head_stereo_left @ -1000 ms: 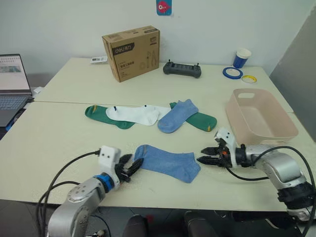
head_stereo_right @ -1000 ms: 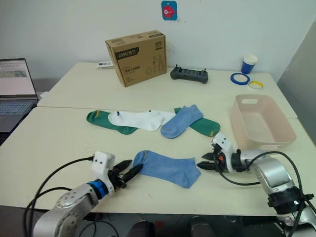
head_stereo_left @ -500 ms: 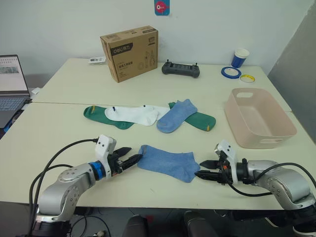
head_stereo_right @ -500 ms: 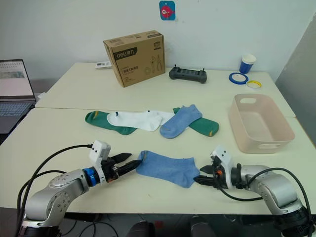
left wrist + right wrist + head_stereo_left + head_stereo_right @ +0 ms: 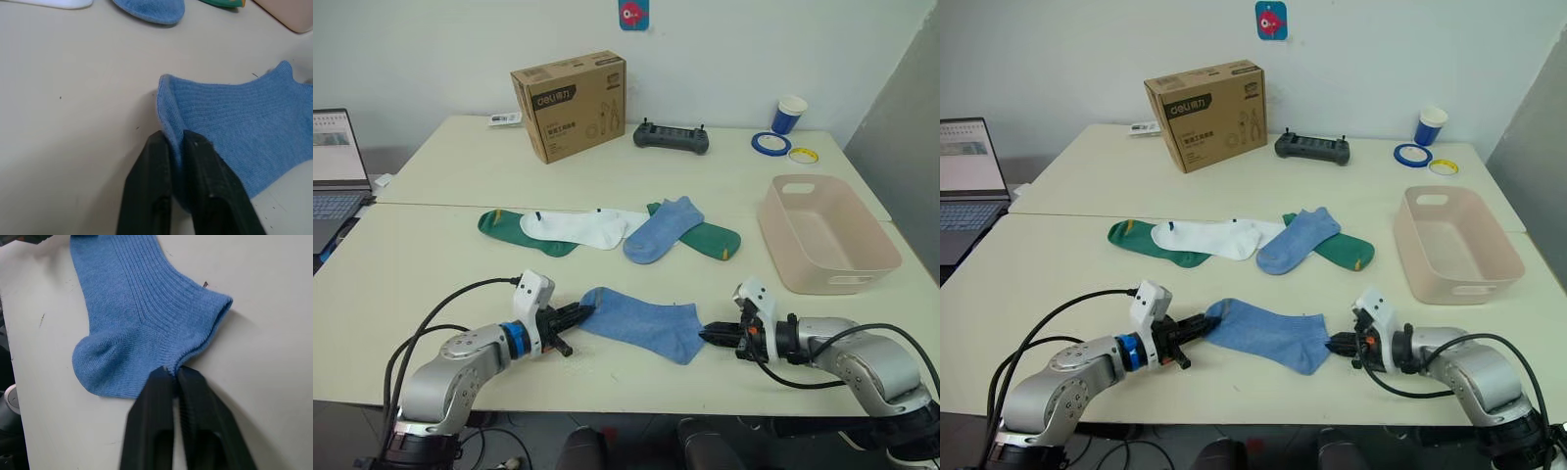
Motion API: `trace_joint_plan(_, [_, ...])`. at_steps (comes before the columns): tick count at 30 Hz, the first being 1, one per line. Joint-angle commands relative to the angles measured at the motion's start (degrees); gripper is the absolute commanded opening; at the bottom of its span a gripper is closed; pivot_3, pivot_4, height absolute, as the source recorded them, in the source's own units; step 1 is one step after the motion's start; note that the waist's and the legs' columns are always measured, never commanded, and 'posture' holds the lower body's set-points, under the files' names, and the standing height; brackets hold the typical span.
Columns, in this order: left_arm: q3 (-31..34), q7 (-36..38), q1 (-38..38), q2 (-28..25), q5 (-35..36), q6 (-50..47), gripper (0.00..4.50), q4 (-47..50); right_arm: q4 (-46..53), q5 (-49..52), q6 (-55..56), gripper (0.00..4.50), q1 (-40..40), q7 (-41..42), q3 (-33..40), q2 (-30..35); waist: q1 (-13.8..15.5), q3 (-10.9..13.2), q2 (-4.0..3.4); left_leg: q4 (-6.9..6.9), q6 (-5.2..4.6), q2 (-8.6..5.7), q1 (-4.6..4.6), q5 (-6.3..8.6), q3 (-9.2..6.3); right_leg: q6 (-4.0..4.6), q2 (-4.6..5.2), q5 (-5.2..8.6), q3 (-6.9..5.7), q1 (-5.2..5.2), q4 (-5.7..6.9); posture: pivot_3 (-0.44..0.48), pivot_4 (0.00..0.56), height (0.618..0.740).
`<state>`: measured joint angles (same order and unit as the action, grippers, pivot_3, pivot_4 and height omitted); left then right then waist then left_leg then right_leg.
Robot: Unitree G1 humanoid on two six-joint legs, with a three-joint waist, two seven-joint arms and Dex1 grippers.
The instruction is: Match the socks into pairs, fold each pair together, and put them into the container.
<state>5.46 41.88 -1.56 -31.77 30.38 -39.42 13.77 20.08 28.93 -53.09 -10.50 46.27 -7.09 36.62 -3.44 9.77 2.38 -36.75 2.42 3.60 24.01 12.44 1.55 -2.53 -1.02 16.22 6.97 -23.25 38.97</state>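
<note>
A light blue sock [image 5: 641, 323] lies flat near the table's front edge. My left gripper [image 5: 576, 318] is shut on its left end, the fabric pinched between the black fingers [image 5: 159, 161]. My right gripper [image 5: 710, 336] is shut on the sock's right end, pinching the edge by the heel and cuff [image 5: 171, 369]. Farther back lie a second light blue sock [image 5: 661, 230], white socks [image 5: 578, 226] and dark green socks [image 5: 509, 227] in an overlapping row. The pink-beige container [image 5: 822, 240] stands empty at the right.
A brown cardboard box [image 5: 570, 105], a black controller [image 5: 672, 137], a blue cup [image 5: 790, 114] and two tape rolls [image 5: 773, 143] sit at the back. A laptop [image 5: 337, 166] is at the far left. Cables trail from both arms.
Both grippers were open at the ends of the near blue sock; now each has closed on its end. The sock's left end is bunched slightly.
</note>
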Motion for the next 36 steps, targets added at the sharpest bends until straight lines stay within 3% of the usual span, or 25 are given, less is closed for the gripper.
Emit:
trace_joint_plan(1, [1.6, -0.7, 1.3, -0.2, 1.4, -0.2, 0.0, 3.8, 0.5, 1.5, 0.3, 0.02, -1.1, 1.7, 0.4, 0.6, 0.0, 0.0, 0.0, 0.0, 0.0, 0.0, 0.0, 0.0, 0.0, 0.0, 0.0, 0.0, -0.01, 0.0, 0.0, 0.0, 0.15, 0.74])
trace_joint_plan(10, [3.7, -5.6, 9.9, 1.4, 11.3, -10.6, 0.0, 16.6, -4.3, 2.0, 2.4, 0.02, -4.4, 11.8, -0.1, 7.8, 0.0, 0.0, 0.02, -0.01, 0.0, -0.01, -0.01, 0.0, 0.03, 0.01, 0.06, 0.01, 0.01, 0.01, -0.02, 0.0, 0.15, 0.74])
trace_joint_plan(19, [0.5, -12.7, 15.3, 9.2, 9.2, -6.0, 0.0, 20.3, -8.3, 0.9, 5.5, 0.02, -6.8, 18.8, -2.5, 11.4, 0.0, 0.0, 0.05, -0.05, 0.0, -0.05, -0.04, 0.0, 0.08, 0.02, 0.07, 0.01, 0.08, 0.01, -0.02, 0.0, 0.15, 0.74])
trace_joint_plan(36, [0.9, -12.3, 16.9, 8.7, 7.7, -1.8, 0.0, 16.7, -9.4, -0.7, 6.3, 0.02, -6.4, 19.0, -2.6, 11.1, 0.0, 0.1, 0.05, -0.03, 0.0, -0.05, -0.05, 0.01, 0.06, 0.04, 0.06, 0.02, 0.06, -0.05, -0.05, 0.0, 0.15, 0.74])
